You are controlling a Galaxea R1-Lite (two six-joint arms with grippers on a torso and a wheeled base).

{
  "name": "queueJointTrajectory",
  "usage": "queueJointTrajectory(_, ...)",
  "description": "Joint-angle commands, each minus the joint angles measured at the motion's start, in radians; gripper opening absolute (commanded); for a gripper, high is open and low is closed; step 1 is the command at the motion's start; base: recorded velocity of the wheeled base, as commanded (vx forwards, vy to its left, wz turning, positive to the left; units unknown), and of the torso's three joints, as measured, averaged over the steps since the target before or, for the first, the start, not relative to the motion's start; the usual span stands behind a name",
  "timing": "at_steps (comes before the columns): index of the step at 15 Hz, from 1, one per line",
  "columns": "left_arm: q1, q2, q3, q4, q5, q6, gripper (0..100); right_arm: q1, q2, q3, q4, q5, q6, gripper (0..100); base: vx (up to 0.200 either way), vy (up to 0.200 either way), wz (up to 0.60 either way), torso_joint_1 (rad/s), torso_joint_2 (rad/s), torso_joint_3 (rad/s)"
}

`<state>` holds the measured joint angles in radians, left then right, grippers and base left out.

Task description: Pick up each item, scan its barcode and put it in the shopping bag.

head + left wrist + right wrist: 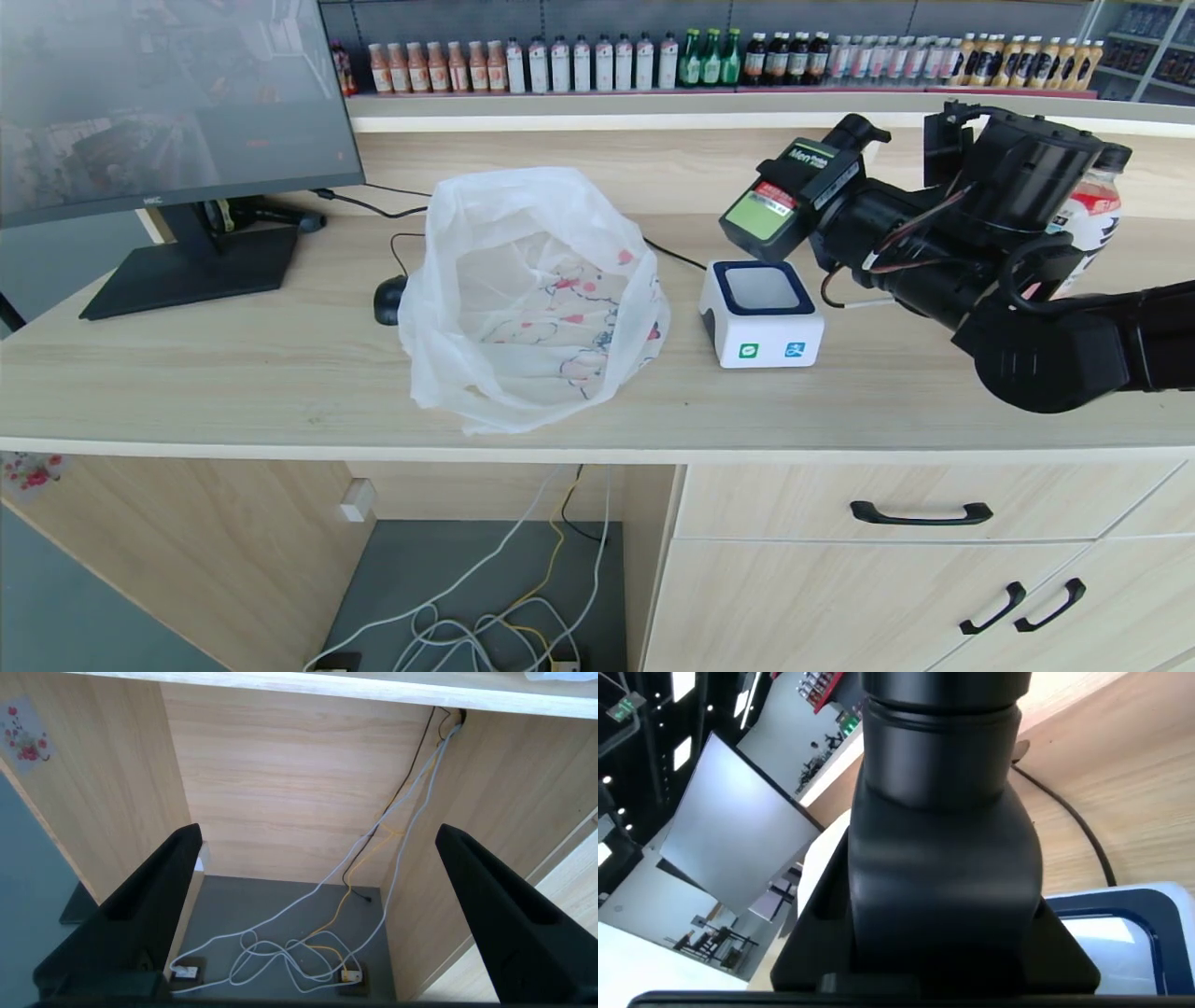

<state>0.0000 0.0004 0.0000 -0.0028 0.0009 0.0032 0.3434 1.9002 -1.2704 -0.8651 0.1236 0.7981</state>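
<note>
The right end effector [831, 201] grips a dark bottle [780, 201] tight. It holds the bottle tilted in the air, just above the back edge of the white scanner [761, 317]. The bag [532, 299] stands open beside the scanner with a small gap between them, near the front edge of the table [233, 383]. The left end effector [318, 840] is wide open in front of the table.

scanner [761, 317]: 2 small icons, green, blue | black bottle [792, 194]: white lettering, green label
</note>
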Motion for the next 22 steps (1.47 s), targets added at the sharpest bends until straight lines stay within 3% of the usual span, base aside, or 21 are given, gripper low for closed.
queueJointTrajectory(1, 0.0, 0.0, 0.0, 0.0, 0.001, 0.0, 100, -0.001, 0.005, 0.013, 0.0, 0.001, 0.0, 0, 0.0, 0.0, 0.0, 0.0, 0.0, 0.0)
queueJointTrajectory(22, 0.0, 0.0, 0.0, 0.0, 0.001, 0.0, 100, -0.004, 0.031, 0.092, -0.011, 0.005, 0.0, 0, 0.0, 0.0, 0.0, 0.0, 0.0, 0.0)
